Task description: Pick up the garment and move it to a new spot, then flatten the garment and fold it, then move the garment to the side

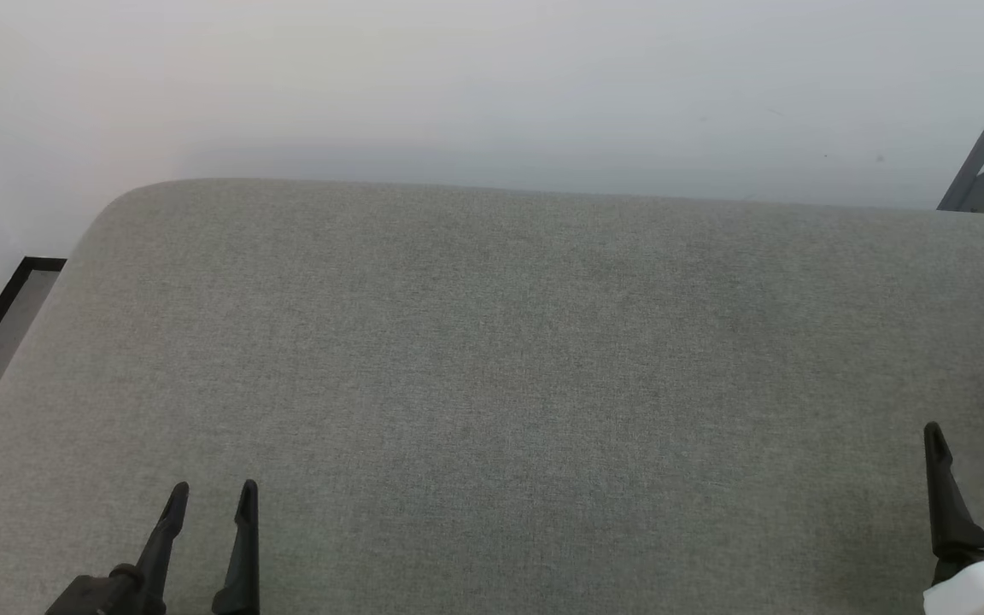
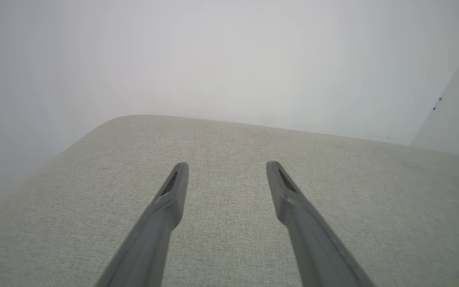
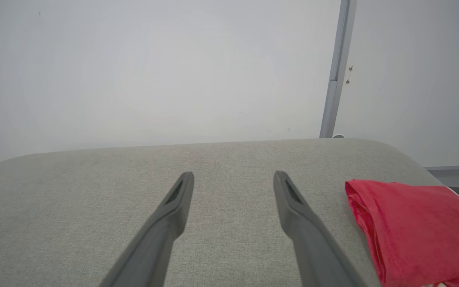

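Folded garment, rolled edge toward right fingers, lettering outward

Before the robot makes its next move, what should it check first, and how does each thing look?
1. Left gripper open, holding nothing: ok.
2. Right gripper open, holding nothing: ok.
3. Garment lying on the grey padded surface, beside the right gripper and apart from it: ok.
4. Whole garment in view to choose a grasp: not ok, it is cut off at the picture edges.
5. Garment flat or folded: folded.
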Robot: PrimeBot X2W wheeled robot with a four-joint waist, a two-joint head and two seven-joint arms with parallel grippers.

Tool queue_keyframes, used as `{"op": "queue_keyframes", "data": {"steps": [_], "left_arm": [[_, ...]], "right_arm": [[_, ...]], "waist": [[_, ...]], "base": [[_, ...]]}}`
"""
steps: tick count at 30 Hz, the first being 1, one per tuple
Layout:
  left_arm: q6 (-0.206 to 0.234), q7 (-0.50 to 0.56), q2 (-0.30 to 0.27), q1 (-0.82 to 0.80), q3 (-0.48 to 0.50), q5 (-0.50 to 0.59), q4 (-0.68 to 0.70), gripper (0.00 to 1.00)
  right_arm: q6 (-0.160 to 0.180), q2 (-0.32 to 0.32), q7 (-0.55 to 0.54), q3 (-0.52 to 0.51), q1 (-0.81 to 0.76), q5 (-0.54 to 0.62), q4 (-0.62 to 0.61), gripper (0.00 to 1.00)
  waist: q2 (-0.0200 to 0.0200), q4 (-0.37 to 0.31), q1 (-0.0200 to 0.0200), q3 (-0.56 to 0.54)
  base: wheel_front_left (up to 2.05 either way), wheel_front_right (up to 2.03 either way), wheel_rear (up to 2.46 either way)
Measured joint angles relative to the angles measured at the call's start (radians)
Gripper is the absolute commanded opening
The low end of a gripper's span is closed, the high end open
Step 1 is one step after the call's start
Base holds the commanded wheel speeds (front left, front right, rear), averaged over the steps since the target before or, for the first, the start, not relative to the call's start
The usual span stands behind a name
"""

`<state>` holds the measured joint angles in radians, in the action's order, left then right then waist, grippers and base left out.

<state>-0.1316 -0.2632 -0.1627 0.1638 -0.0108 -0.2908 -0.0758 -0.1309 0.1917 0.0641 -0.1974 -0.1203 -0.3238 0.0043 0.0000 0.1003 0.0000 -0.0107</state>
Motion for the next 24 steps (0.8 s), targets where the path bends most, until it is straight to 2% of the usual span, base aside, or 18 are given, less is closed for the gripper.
{"op": "queue_keyframes", "data": {"steps": [18,19,24], "left_arm": [[0.000,0.000,-0.010,-0.004,0.004,-0.011,-0.014,1.00],[0.000,0.000,-0.009,-0.002,0.004,-0.011,-0.018,0.00],[0.000,0.001,0.013,0.009,-0.004,-0.013,-0.061,0.00]], "right_arm": [[0.000,-0.025,-0.013,-0.001,-0.012,0.007,-0.015,1.00],[0.000,-0.027,-0.012,-0.001,-0.012,0.006,-0.012,0.00],[0.000,-0.048,-0.013,0.004,-0.019,0.004,0.037,0.00]], "waist": [[0.0000,0.002,0.0000,-0.002],[0.0000,0.002,0.0000,-0.002],[0.0000,0.002,0.0000,-0.002]], "base": [[0.00,0.00,0.00],[0.00,0.00,0.00],[0.00,0.00,0.00]]}}
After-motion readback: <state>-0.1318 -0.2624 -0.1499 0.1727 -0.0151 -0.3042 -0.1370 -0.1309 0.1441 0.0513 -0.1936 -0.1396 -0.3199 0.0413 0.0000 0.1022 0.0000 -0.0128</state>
